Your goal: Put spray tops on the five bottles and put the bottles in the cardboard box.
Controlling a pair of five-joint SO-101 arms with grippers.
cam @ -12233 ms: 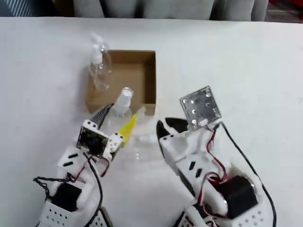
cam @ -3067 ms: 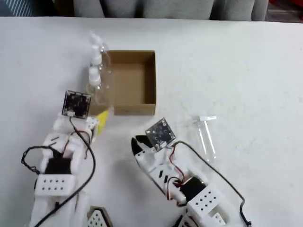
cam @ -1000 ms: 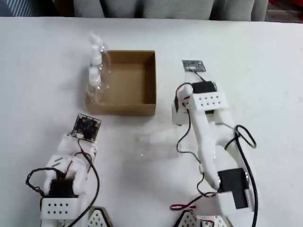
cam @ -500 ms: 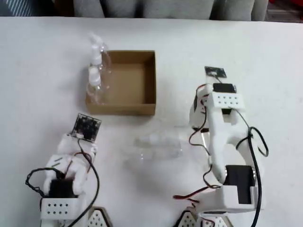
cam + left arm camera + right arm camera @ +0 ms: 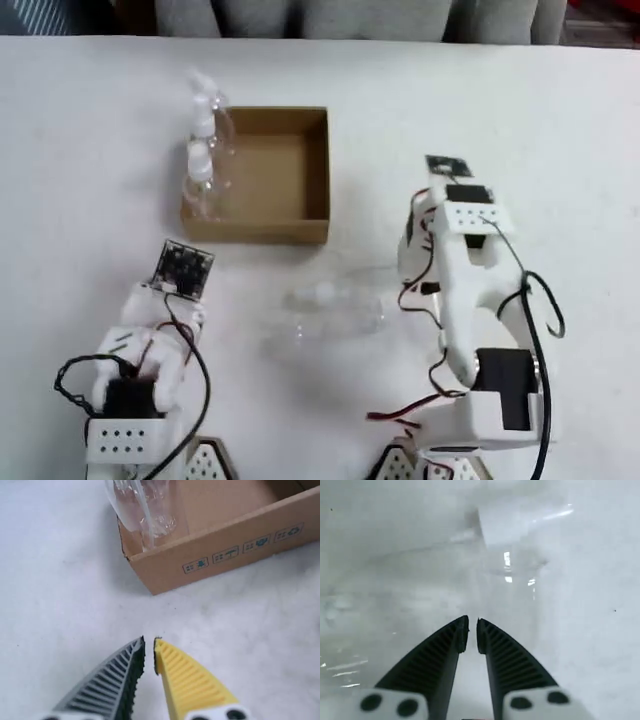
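The cardboard box sits in the upper middle of the high view, a little to the left, and it is open on top. Three bottles with white spray tops stand at the box's left wall, one behind the other. The left wrist view shows the bottom of a clear bottle inside a corner of the box.

Some clear bottles lie flat on the white table, in the middle of the high view, just below the box (they are see-through, so I cannot count them well).

The left arm is in the lower left of the high view. It is folded up short and points toward the box's near left corner. The left gripper hangs over the table, near the box but not touching it. Its grey finger and yellow finger are almost tip to tip, and nothing is between them.

The right arm is right of the middle. It stretches up from the bottom edge, with its wrist bent down toward the table. The right gripper is low over the table beside the lying bottles. Its two black fingers are closed with only a thin gap, and they hold nothing. A blurry clear bottle lies just ahead of them.
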